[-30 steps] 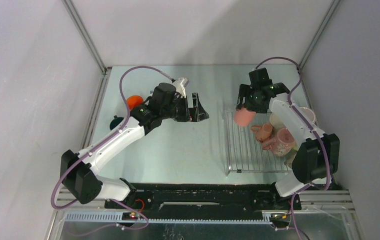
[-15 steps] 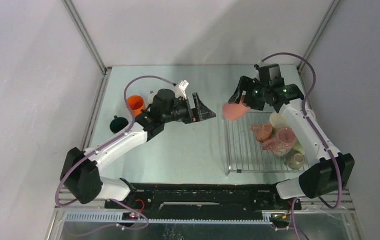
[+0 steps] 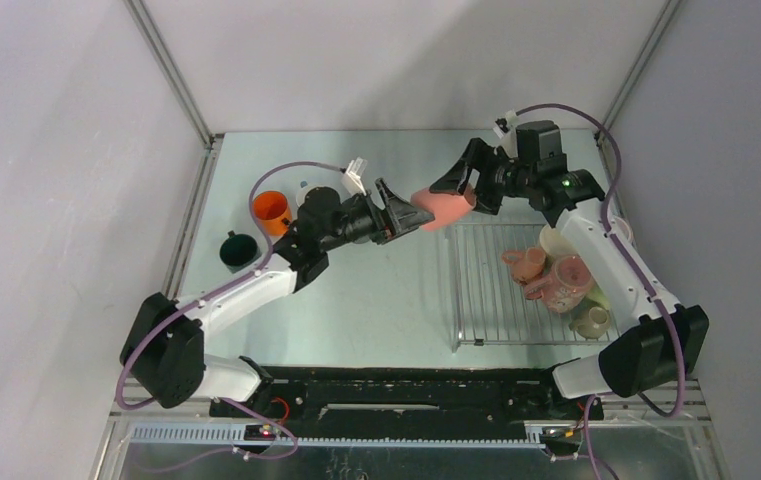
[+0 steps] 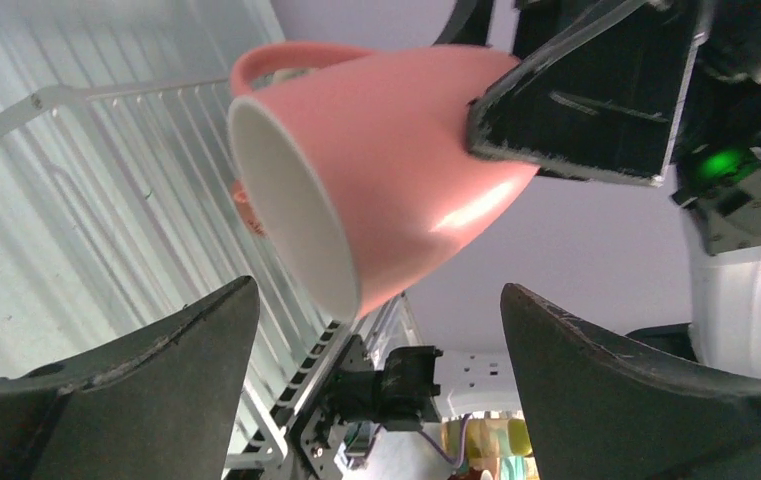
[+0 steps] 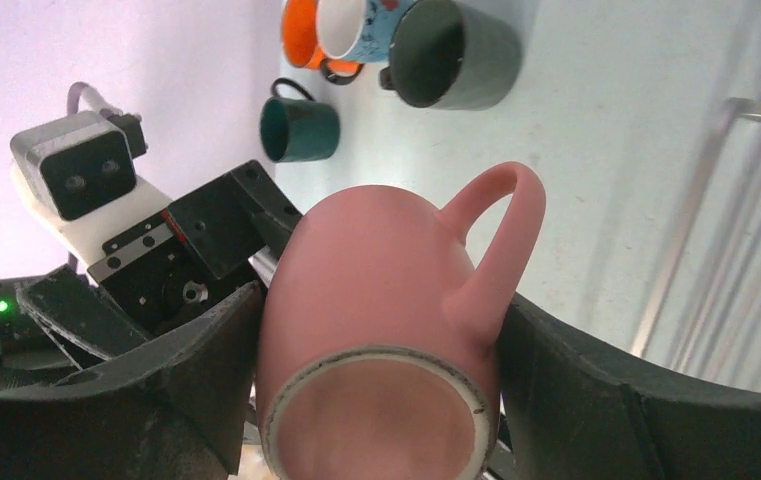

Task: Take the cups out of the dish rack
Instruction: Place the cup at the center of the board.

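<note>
Pink mug gripped base-end by right claw, aloft just beside dish rack. Left claw open, jaws flanking rim, not touching. Risk: right lets go before left closes; mug drops onto surface.

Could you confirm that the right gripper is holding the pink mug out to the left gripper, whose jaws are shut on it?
Not quite: the left wrist view shows the left gripper open, its jaws clear of the pink mug. The right gripper does hold it out to them.
</note>
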### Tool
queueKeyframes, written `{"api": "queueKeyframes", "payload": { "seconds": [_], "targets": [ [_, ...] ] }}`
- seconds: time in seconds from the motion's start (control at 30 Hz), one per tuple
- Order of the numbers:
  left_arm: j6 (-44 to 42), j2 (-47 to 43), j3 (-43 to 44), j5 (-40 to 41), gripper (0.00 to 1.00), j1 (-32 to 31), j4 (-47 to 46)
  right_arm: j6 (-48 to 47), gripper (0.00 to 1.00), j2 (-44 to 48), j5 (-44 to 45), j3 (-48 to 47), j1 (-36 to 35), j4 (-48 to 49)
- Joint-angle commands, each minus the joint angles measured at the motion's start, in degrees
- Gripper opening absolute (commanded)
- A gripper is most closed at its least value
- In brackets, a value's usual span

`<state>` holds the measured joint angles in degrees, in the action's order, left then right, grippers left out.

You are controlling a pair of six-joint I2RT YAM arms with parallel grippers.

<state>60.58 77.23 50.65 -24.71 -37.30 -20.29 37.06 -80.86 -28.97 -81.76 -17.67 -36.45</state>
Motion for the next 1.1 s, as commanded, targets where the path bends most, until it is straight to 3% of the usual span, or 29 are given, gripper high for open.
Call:
{"api": "queueKeyframes", "payload": {
  "seconds": [0.0,0.3,0.5,0.93,1.0,1.07],
  "targets": [
    [2.0,-2.5,0.0,-1.2,0.95,0.6,-7.3,4.9,0.27,3.0,-8.2,0.9,-0.3,8.6],
    [3.8,-2.7,0.6,-3.1,0.72,0.5,-12.9,7.8,0.27,2.5,-13.6,2.9,-0.1,12.2],
    [10.5,-2.3,0.4,-4.1,0.59,0.5,-20.1,14.2,0.26,2.7,-18.6,7.1,-0.1,20.6],
    [18.9,-0.9,1.1,-4.8,0.14,0.1,-31.0,21.9,0.27,3.7,-22.6,13.1,-0.6,32.5],
    [20.4,-0.3,1.1,-4.8,0.03,0.0,-33.2,22.1,0.28,3.5,-22.8,13.4,-0.7,33.0],
    [20.9,-0.2,1.2,-4.5,0.00,-0.2,-34.0,22.5,0.30,3.3,-22.9,13.4,-0.9,33.5]
  ]
}}
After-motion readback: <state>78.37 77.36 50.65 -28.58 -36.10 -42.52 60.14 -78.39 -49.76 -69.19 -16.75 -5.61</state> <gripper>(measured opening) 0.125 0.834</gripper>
